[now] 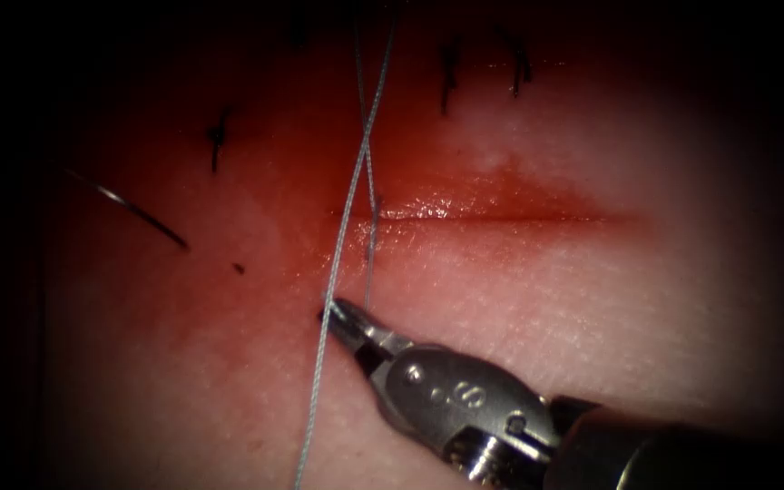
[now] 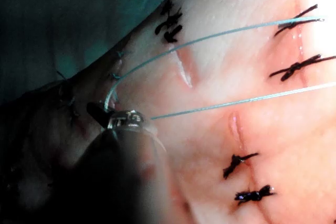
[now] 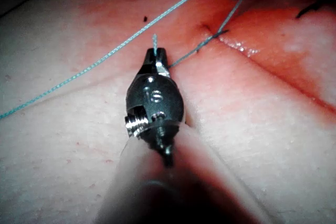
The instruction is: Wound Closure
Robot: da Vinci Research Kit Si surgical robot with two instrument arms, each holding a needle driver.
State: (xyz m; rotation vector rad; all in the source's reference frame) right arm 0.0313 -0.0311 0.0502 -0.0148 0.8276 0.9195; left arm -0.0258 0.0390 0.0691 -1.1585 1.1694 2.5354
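My right tool [image 1: 336,311], a small steel needle driver coming in from the right, has its jaws closed on the thin pale blue-grey thread [image 1: 345,210] just below the left end of the cut. I judge I grip it this near the stitch point so that any pull acts straight along the strand. In my right wrist view the jaws [image 3: 156,53] pinch the thread [image 3: 105,56] at its short end, with the long strand running away across the tissue.

The thread's strands cross above the long horizontal red cut [image 1: 492,216] in the pale pink pork tissue [image 1: 592,299] and enter it at the cut's left end.

The curved dark steel needle [image 1: 142,216] lies loose on the tissue, well to the left of the cut, held by neither tool.

My left tool [image 2: 123,120] shows in the left wrist view, and thread [image 2: 236,103] meets its tip. I cannot tell how its jaws stand.
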